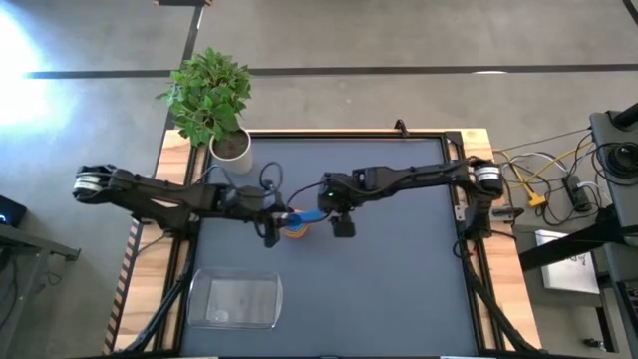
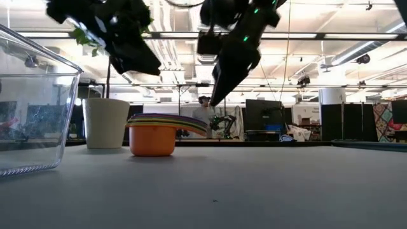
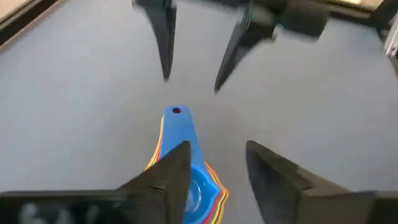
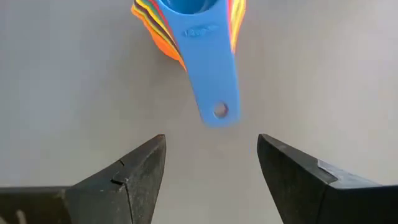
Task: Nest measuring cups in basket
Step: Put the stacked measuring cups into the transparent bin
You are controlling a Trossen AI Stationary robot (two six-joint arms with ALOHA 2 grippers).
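Observation:
The measuring cups (image 1: 297, 228) stand nested in one stack at the table's middle, the orange cup (image 2: 152, 140) at the bottom on the table and the light blue one (image 4: 208, 56) on top, with the handles lined up (image 2: 172, 121). My left gripper (image 3: 217, 155) is open just above the stack's left side. My right gripper (image 4: 211, 146) is open above the free end of the blue handle (image 3: 176, 112), on the stack's right side. Neither touches the cups. The clear basket (image 1: 234, 300) stands empty at the near left.
A white plant pot (image 1: 231, 150) with a green plant stands at the far left, behind the stack; it also shows in the low view (image 2: 106, 123). The basket's clear wall (image 2: 32, 108) shows at the left of the low view. Open grey tabletop (image 1: 399, 289) lies to the right.

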